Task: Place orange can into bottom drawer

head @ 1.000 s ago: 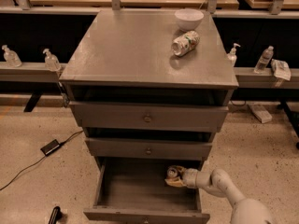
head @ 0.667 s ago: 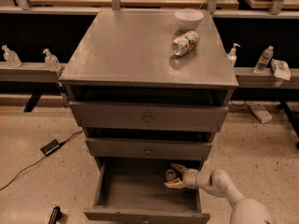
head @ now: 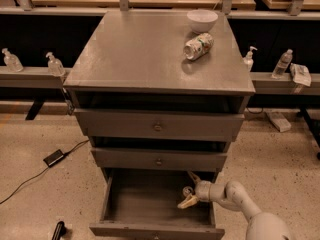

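I see the bottom drawer (head: pixel 150 200) pulled open. My gripper (head: pixel 187 189) is inside it, at the drawer's right rear corner. The claw is released, with its pale fingers (head: pixel 185 203) spread wider than the orange can (head: pixel 188 191) between them. Only the can's silver top shows clearly, and it faces up. So the can's long axis looks about vertical, standing on the drawer floor. Its body is lost in shadow.

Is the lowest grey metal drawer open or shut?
Open: the deep grey bottom drawer is pulled out, inside showing, with the robot's tool reaching into it.
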Robot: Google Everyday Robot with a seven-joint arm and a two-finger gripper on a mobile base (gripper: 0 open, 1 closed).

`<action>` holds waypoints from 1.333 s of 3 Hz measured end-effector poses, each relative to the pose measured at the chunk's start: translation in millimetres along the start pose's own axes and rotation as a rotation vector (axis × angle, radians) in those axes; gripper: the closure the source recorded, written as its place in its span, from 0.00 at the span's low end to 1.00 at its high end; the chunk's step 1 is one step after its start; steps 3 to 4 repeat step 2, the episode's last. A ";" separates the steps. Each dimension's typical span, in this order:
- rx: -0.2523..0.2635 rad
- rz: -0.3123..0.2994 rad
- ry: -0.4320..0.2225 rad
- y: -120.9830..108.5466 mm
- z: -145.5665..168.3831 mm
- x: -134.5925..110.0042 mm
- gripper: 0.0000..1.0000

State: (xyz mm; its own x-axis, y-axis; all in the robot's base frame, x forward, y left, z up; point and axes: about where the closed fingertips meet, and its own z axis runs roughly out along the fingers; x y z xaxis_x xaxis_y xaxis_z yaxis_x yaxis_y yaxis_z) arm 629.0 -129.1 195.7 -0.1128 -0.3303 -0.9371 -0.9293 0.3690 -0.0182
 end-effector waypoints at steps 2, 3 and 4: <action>-0.002 -0.016 -0.060 20.9 -36.0 -21.9 0.00; -0.002 -0.016 -0.060 20.9 -36.0 -21.9 0.00; -0.002 -0.016 -0.060 20.9 -36.0 -21.9 0.00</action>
